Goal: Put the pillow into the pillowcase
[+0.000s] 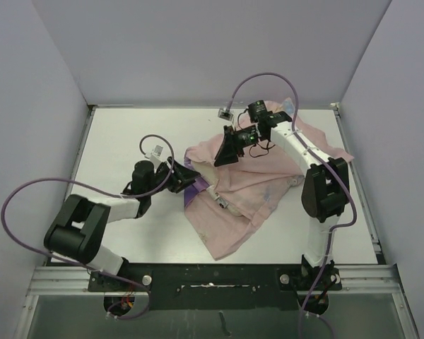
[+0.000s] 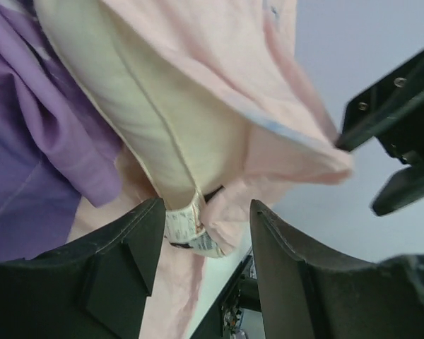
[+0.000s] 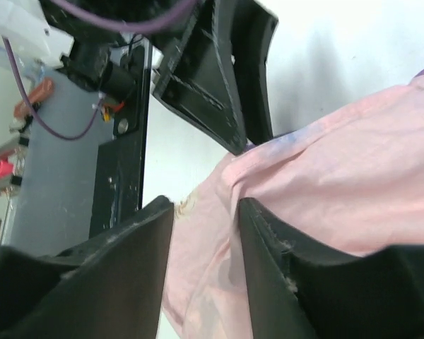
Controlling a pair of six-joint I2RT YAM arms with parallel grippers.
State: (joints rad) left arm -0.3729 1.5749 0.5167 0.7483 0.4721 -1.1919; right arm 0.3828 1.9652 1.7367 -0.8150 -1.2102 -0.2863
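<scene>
**Top view.** The pillowcase [image 1: 251,194] lies crumpled on the bench [image 1: 127,134], pale pink side up, with a purple fold at its left edge. The left gripper [image 1: 185,180] is at that purple edge. The right gripper [image 1: 230,150] is over the far left part of the pillowcase.

**Left wrist.** We see the pillow [image 2: 145,120], cream in colour, lying inside the pillowcase. Pink cloth covers it on one side and the purple fold on the other. One corner of the pillow pokes out of the pillowcase mouth, carrying a small tag [image 2: 187,229]. That corner sits between the jaws, which stand apart and pinch nothing. The right gripper shows just beyond the pillowcase edge.

**Right wrist.** The jaws are parted. A pink pillowcase fold lies loose in the gap, and we see no clamp on it. The left gripper sits just past that fold.
</scene>
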